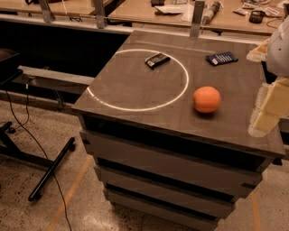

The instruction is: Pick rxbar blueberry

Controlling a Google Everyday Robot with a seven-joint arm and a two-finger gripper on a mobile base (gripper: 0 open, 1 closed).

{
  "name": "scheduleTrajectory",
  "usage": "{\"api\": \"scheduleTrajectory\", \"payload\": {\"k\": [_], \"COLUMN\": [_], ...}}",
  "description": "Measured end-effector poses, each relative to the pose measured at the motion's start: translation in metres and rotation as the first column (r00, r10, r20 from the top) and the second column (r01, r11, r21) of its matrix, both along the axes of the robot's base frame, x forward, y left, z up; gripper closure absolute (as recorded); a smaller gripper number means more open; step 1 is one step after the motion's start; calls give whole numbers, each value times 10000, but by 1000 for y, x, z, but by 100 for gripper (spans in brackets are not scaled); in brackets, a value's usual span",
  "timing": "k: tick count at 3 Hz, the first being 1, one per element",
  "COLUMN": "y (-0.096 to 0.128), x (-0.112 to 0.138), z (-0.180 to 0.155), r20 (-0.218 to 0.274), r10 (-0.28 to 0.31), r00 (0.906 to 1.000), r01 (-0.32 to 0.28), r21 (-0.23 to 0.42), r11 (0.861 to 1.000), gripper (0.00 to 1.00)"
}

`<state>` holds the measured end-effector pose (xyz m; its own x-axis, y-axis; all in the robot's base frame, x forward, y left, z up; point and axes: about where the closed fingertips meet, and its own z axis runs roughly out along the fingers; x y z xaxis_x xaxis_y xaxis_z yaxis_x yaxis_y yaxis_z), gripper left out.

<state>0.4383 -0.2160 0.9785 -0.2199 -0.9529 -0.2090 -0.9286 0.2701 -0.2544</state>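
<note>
The rxbar blueberry (pixel 221 58) is a thin flat bar in a dark navy wrapper with white print. It lies flat near the far right of the brown tabletop (pixel 135 85). My gripper (pixel 264 81) hangs at the right edge of the view, right of the bar and nearer the camera. Its two cream fingers (pixel 267 108) are spread apart with nothing between them. Part of the gripper is cut off by the frame edge.
An orange (pixel 207 99) sits on the tabletop in front of the bar. A black-and-grey wrapped bar (pixel 157 60) lies at the far side of a white circle (pixel 180 97) marked on the top. Cluttered desks (pixel 149 11) stand behind. A black stand (pixel 52 169) is on the floor at left.
</note>
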Motion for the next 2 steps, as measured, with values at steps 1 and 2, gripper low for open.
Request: {"api": "scheduleTrajectory", "payload": {"k": [1, 2], "y": [0, -3], "x": [1, 6], "z": [0, 2], "r20": [60, 314], "r10": [-17, -96], "r00": [10000, 9995], "r01": [17, 91], "r21": [29, 159], "r11": [10000, 9998], "gripper": [0, 0]}}
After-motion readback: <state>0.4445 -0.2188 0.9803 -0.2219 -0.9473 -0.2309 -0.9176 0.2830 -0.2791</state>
